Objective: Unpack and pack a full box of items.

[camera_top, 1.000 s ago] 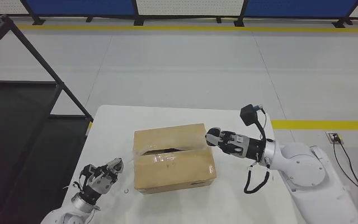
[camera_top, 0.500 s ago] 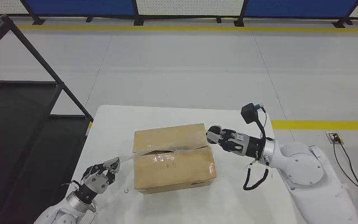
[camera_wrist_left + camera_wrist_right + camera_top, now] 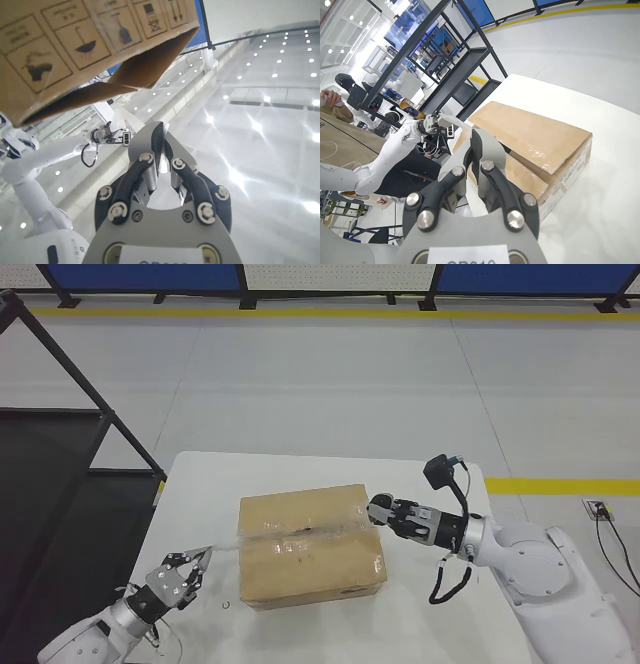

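A brown cardboard box (image 3: 310, 549) lies in the middle of the white table (image 3: 200, 479), its top flaps meeting at a glossy taped seam. My left gripper (image 3: 190, 564) is off the box's left end near the table's front corner, shut on a strip of clear tape (image 3: 222, 549) that stretches back to the seam. In the left wrist view its fingertips (image 3: 161, 130) are pressed together below the box (image 3: 75, 37). My right gripper (image 3: 375, 509) is shut against the box's upper right edge. In the right wrist view that gripper (image 3: 476, 135) sits over the box (image 3: 532, 135).
A black metal rack (image 3: 60, 454) stands just left of the table. A small ring-like scrap (image 3: 228, 609) lies on the table in front of the box. Bare table surface runs behind the box and along its right side.
My left gripper has turned nearly on the spot. The dark gap at the seam has narrowed. The right gripper has barely shifted.
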